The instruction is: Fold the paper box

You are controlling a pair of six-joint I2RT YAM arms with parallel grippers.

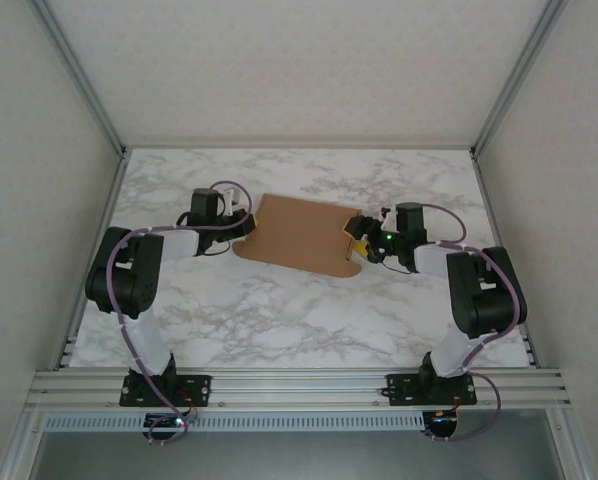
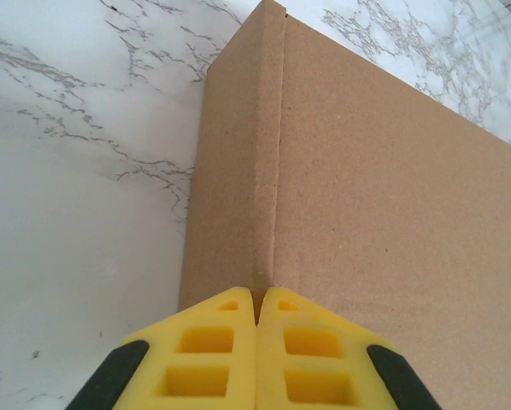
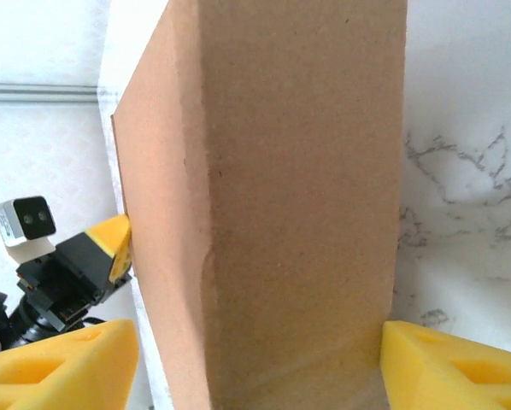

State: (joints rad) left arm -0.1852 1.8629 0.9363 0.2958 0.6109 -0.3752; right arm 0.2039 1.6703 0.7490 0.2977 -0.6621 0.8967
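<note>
We are looking into a pale booth. White textured walls point(image 1: 299, 60) are closing in the back and both sides, and slim aluminium posts point(image 1: 79, 75) are running down the corners. A ribbed aluminium rail point(image 1: 299, 382) is crossing the near edge, where both arm bases are bolted. The white marble-patterned surface point(image 1: 279, 320) with thin grey veins is carrying the plain brown cardboard paper box point(image 1: 299, 235), an unprinted sheet with a crease and a rounded tab at its near right corner. It is sitting in the middle of the surface, a little toward the far side, between the two arms.

The left tool point(image 2: 257, 299) is meeting the sheet's left edge with its yellow fingers point(image 2: 204, 350) pressed together, tips right at the crease. Whether any cardboard is caught between them we cannot tell. The right tool point(image 1: 357, 245) is standing spread at the sheet's right edge, straddling a cardboard panel. One yellow pad point(image 3: 452, 367) is touching the panel, and the other pad point(image 3: 59, 363) is sitting just beside it.
</note>
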